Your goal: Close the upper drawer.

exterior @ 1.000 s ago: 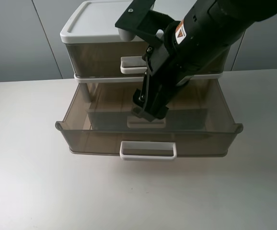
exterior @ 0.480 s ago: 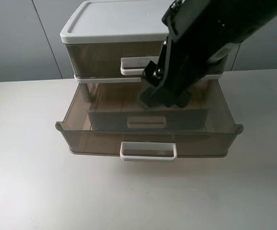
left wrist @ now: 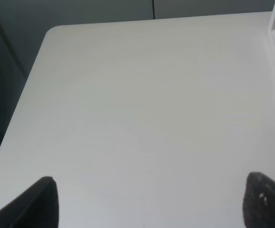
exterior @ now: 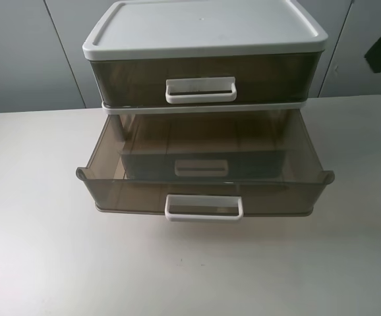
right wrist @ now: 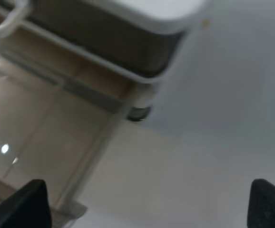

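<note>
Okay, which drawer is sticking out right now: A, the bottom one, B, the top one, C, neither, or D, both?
A: the bottom drawer juts forward over the table, while the upper drawer sits flush under the white lid.

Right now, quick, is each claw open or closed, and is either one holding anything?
Left claw: open, holding nothing.
Right claw: open, holding nothing.
</note>
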Controlling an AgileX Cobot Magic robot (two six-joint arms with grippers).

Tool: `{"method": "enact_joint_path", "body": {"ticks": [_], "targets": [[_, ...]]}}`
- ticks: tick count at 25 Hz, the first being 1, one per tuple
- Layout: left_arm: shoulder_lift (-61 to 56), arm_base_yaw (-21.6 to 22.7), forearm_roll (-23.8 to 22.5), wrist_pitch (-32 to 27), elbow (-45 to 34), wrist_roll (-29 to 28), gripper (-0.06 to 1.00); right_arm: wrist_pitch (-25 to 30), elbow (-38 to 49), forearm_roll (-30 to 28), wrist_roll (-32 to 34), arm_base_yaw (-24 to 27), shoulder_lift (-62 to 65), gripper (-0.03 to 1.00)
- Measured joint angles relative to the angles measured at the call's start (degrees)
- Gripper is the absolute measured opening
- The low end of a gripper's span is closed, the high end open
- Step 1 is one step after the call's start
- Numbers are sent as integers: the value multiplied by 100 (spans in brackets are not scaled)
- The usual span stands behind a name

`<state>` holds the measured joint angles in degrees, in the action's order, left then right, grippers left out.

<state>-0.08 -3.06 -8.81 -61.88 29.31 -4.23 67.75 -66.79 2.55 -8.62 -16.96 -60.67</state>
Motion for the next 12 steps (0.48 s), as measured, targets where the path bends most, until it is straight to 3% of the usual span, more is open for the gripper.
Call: {"method": "enact_joint_path", "body": {"ticks": [3, 5, 8, 12], "targets": [[0, 0, 0, 0, 0, 11, 74, -8, 0, -18, 44, 1151, 276, 63], [0, 0, 0, 0, 0, 11, 74, 14, -4, -30, 54, 1592, 435, 63], [0, 0, 0, 0, 0, 11, 74, 156, 86, -114, 69, 1871, 545, 63], [0, 0, 0, 0, 0, 11, 74, 205, 402, -629, 208, 1880, 731, 63]]}}
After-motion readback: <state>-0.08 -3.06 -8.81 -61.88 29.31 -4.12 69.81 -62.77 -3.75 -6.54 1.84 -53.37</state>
